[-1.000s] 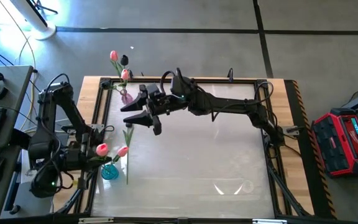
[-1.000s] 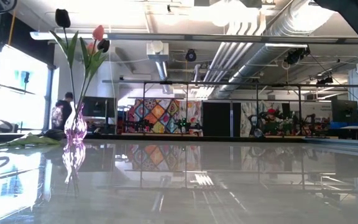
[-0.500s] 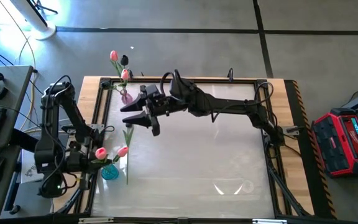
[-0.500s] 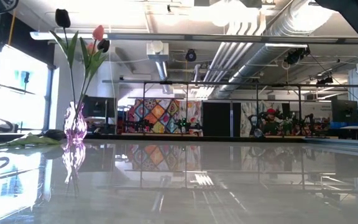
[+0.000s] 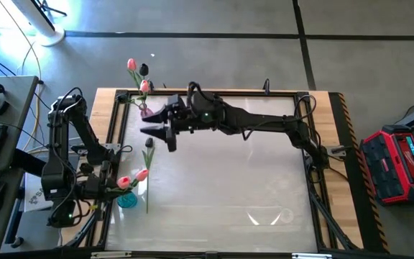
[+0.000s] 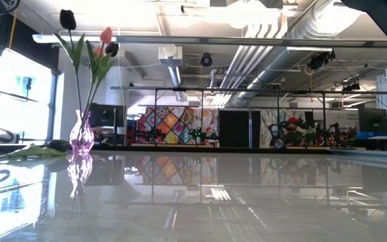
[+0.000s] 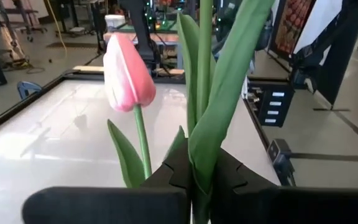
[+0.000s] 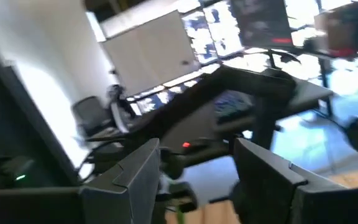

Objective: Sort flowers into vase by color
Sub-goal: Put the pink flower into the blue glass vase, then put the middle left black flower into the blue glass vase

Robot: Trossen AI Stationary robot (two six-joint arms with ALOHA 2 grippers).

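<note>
Purple vase: holds pink and dark flowers, at 11 o'clock.
Blue vase: pink flowers.
Loose tulip: waits on bench.
Left gripper: fingers pinch a green stem.
Right gripper: fingers wide, empty.

A vase stands at the desk's far left corner with 4 flowers in it. A second vase stands at the left edge, nearer the front, holding 2 flowers. Between the 2 vases 1 loose flower lies on the desk, just inside the left edge. The right gripper hangs just beside the far vase. The left gripper is at the near vase, pinching a stem.
</note>
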